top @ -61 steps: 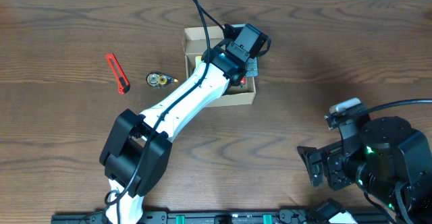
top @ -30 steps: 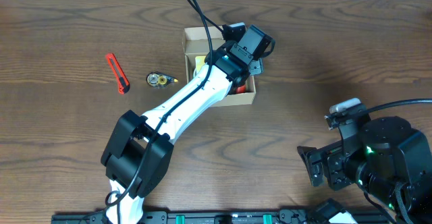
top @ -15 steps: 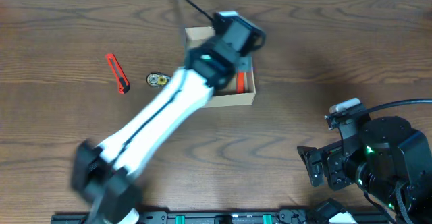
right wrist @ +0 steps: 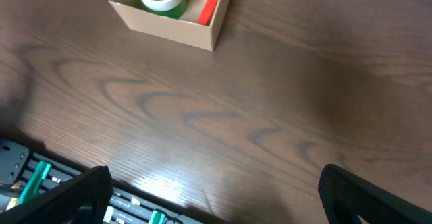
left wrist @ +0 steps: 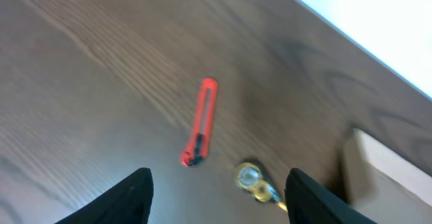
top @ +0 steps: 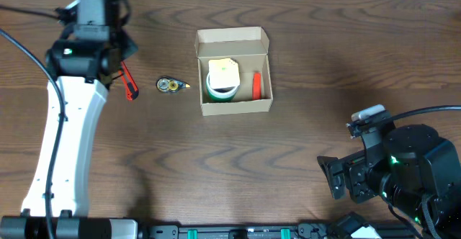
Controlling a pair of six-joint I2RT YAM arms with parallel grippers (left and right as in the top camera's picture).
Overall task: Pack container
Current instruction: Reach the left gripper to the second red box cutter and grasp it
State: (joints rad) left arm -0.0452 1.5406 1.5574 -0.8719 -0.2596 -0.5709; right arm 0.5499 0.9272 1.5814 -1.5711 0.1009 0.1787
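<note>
Brown wooden table: we log the container mid-table, lid open to receive items, tape roll inside; left gripper spread above the red cutter, likely aiming for it; right gripper spread, parked aside.

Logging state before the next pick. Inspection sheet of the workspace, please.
Surface: brown wood-grain table, no spills seen.
Job's things: container with its lid open, holding a green tape roll and a red item.
Clutter: red utility knife and small tape dispenser on the table left of the container.
Grippers: left gripper open, empty, above the table near the knife; right gripper open, empty, at the near right.
Cables: left-arm cable and right-arm cable, both clear of the container.
Surroundings: black rail along the near edge.
</note>
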